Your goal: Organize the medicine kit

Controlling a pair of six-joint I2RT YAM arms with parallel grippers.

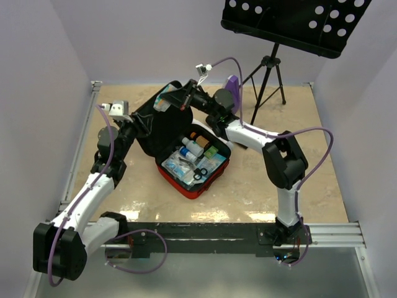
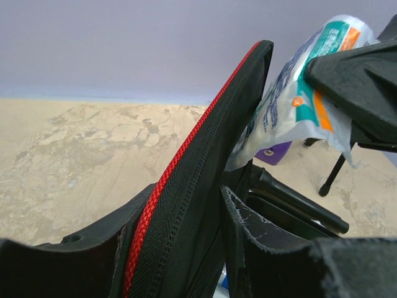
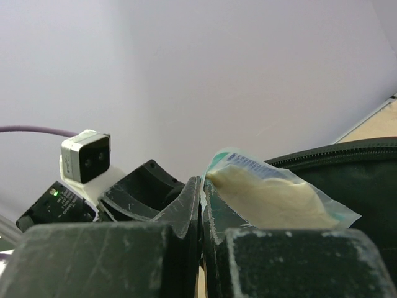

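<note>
The red medicine kit lies open in the middle of the tan table. Its bottom half is flat on the table. Its black lid stands up on the far left side.

The left gripper is at the left edge of the lid. In the left wrist view the lid, with its red zip strip, runs up between the two black fingers. It looks like they pinch the lid, but the spot where they touch is hard to see.

The right gripper is up over the far edge of the lid. It is closed tight on a clear packet with teal and orange print. In the right wrist view the packet has something soft and cream-white in it. The packet hangs in the air just beside the top of the lid.

In the bottom half of the kit there are small white bottles at the far side. Black scissors lie on flat packets at the near side.

A purple metronome sits at the far edge of the table, behind the right arm. A black music stand is at the far right.
</note>
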